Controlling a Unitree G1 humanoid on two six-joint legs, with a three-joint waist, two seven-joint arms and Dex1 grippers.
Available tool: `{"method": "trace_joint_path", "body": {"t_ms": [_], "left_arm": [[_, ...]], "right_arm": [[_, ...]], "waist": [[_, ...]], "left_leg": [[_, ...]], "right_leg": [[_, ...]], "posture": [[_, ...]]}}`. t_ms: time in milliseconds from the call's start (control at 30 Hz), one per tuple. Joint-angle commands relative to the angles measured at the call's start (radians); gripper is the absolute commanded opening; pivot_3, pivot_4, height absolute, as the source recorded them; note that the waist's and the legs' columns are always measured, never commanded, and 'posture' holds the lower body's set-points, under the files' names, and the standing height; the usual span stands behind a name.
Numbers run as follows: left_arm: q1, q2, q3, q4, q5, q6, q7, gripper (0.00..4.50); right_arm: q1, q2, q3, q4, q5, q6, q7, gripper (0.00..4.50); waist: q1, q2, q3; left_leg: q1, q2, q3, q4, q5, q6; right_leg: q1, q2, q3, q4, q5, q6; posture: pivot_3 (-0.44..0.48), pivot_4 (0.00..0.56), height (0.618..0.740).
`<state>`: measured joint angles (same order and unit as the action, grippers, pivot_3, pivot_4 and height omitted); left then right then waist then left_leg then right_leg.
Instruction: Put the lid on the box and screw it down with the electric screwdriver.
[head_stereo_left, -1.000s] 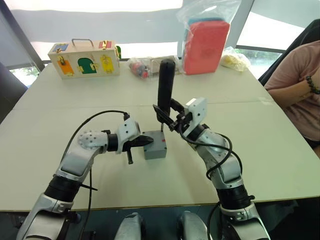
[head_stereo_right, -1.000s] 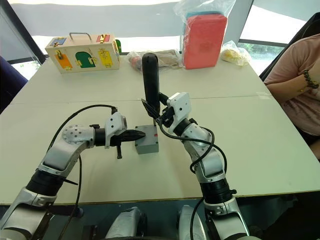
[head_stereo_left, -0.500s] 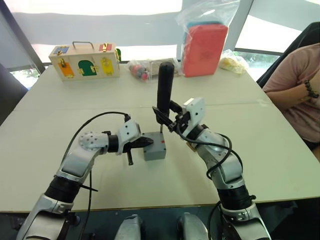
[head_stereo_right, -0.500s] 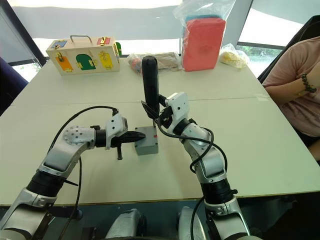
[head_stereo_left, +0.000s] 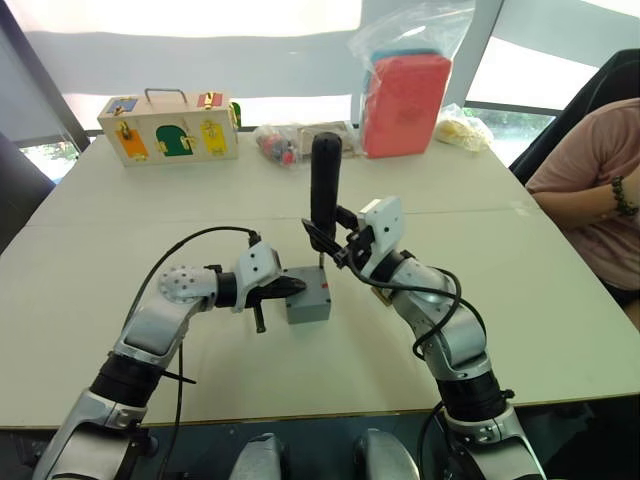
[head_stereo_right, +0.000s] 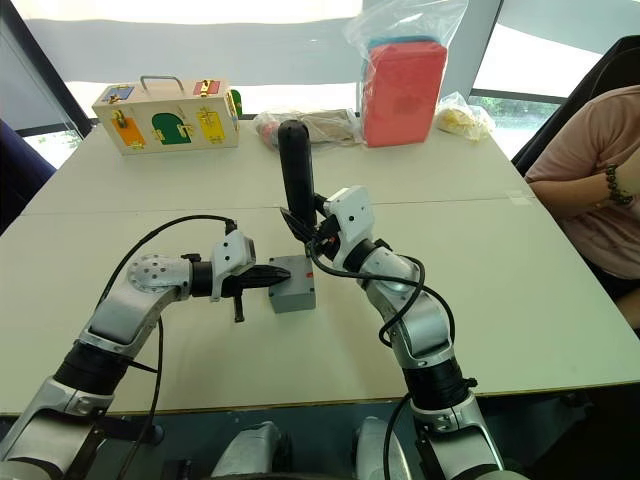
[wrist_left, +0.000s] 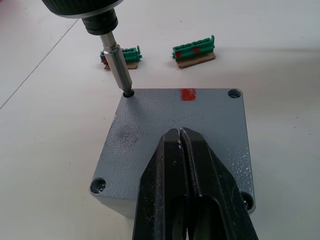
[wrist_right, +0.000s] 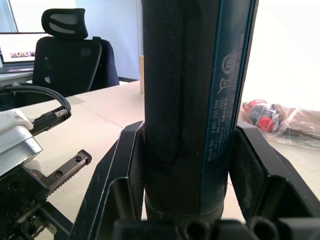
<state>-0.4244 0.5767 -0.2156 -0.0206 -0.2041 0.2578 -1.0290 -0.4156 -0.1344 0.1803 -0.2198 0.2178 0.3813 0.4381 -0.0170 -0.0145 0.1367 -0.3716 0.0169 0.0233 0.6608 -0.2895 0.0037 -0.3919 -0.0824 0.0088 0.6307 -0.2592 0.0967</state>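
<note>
The grey lid, marked with a small red patch, lies flush on the grey box at mid-table. My left gripper is shut, its closed fingertips resting on the lid's top from the left side. The black electric screwdriver stands upright in my right gripper, whose fingers are shut around its body. Its metal bit sits in the screw hole at one far corner of the lid. Screw holes show at the other three corners. The box's inside is hidden by the lid.
Two green connector strips lie just to the right of the box. At the table's far edge stand a wooden box with coloured doors, a red case in a plastic bag and small bags. A person sits at the right.
The whole picture has shifted slightly. The screwdriver stays upright on the lid's corner and both grippers hold the same poses.
</note>
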Motion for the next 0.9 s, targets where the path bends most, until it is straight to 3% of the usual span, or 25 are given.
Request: {"method": "trace_joint_path", "body": {"t_ms": [33,267,400,533,667,767,900], "left_arm": [[0.010,0.004,-0.005,0.008,0.017,-0.002,0.000,0.00],[0.011,0.008,0.000,0.001,0.011,0.005,0.001,0.00],[0.008,0.006,0.015,-0.013,-0.005,0.018,0.006,0.00],[0.002,0.007,0.038,-0.061,-0.042,0.045,0.002,0.00],[-0.027,0.015,0.096,-0.159,-0.129,0.123,0.000,0.00],[-0.035,0.058,0.161,-0.240,-0.198,0.179,-0.010,0.00],[-0.021,0.114,0.209,-0.303,-0.243,0.225,-0.013,0.00]], "right_arm": [[0.052,-0.029,0.048,0.096,-0.025,0.135,0.003,1.88],[0.014,-0.046,0.032,0.062,-0.020,0.118,0.017,1.88],[-0.043,-0.039,-0.027,-0.043,0.051,0.101,0.029,1.88],[-0.141,-0.035,-0.128,-0.165,0.161,0.201,-0.004,1.88],[-0.315,-0.072,-0.334,-0.224,0.362,0.436,-0.101,1.88],[-0.422,-0.203,-0.461,-0.200,0.466,0.704,-0.143,1.88],[-0.478,-0.411,-0.499,-0.104,0.500,0.985,-0.122,1.88]], "waist": [[0.000,0.000,0.000],[0.002,0.000,0.000],[0.002,0.001,0.001],[0.002,0.002,0.008],[0.003,0.008,0.014],[0.003,0.008,0.027],[0.006,0.008,0.027]], "left_leg": [[0.000,0.000,0.000,0.000,0.000,0.000],[-0.001,0.000,0.000,-0.002,0.000,0.000],[-0.003,-0.001,0.000,-0.003,0.000,0.000],[-0.008,-0.001,0.000,-0.004,0.000,-0.001],[-0.037,-0.002,0.000,-0.001,0.004,-0.007],[-0.046,-0.002,0.000,0.003,0.006,-0.009],[-0.053,-0.004,-0.002,0.003,0.006,-0.009]], "right_leg": [[0.000,0.000,0.000,0.000,0.000,0.000],[-0.001,-0.006,0.000,-0.001,0.000,-0.001],[-0.003,-0.008,-0.001,-0.002,0.000,-0.001],[-0.009,-0.010,0.000,-0.002,0.000,-0.001],[-0.038,-0.009,-0.001,0.002,0.005,0.000],[-0.044,-0.009,-0.002,0.004,0.008,0.003],[-0.048,-0.008,-0.009,0.000,0.008,0.003]], "posture": [[0.000,0.150,0.730],[0.000,0.150,0.730],[0.000,0.150,0.730],[0.000,0.150,0.730],[0.000,0.150,0.730],[0.000,0.150,0.730],[0.000,0.150,0.730]]}}
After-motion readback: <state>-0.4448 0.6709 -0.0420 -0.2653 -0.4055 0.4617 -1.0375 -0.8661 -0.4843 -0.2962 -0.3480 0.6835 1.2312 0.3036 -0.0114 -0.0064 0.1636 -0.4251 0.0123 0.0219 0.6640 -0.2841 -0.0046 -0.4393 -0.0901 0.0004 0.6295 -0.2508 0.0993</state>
